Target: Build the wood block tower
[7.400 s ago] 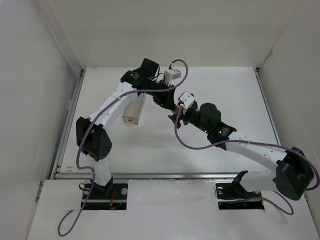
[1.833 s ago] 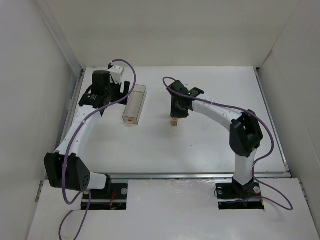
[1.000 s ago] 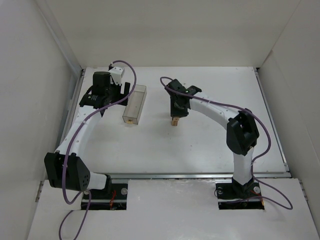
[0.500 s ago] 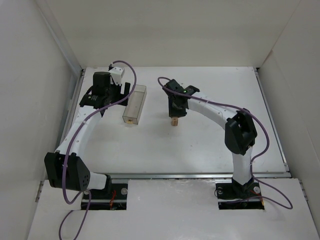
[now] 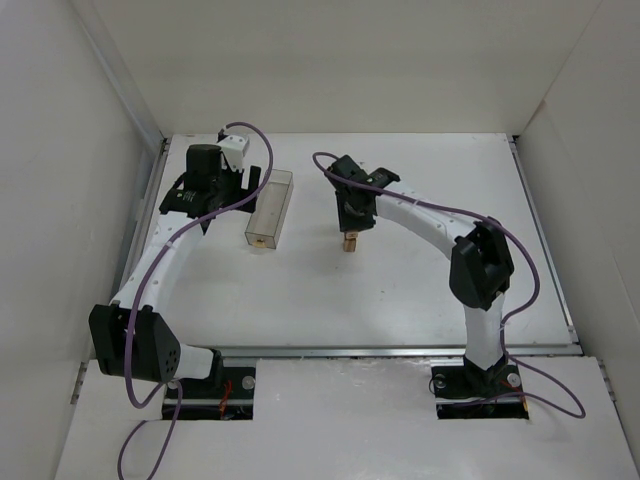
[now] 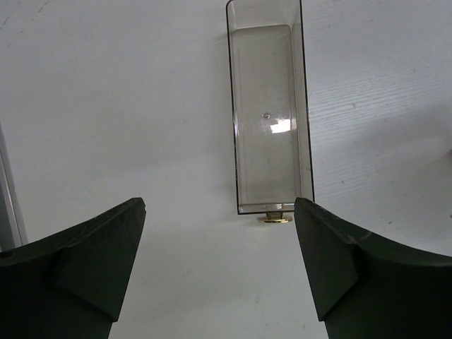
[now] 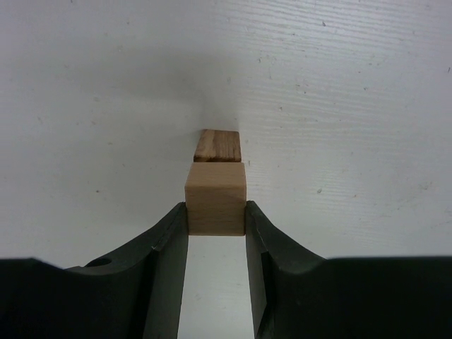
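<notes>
My right gripper is shut on a light-tan wooden cube, pinched at its sides between the two fingertips. Just beyond that cube shows a darker-grained wooden block; I cannot tell whether the held cube rests on it or only stands against it. From above, the right gripper points down at the small wood blocks in the middle of the table. My left gripper is open over bare table at the far left, with nothing between its fingers. It hangs beside the clear box.
A long clear plastic box lies on the white table, with a small brass-coloured piece at its near end. White walls close in the table on the left, back and right. A metal rail runs along the front edge.
The right arm's wrist has shifted a little over the blocks, which stay in the same spot. The left arm has moved out to the far left.
</notes>
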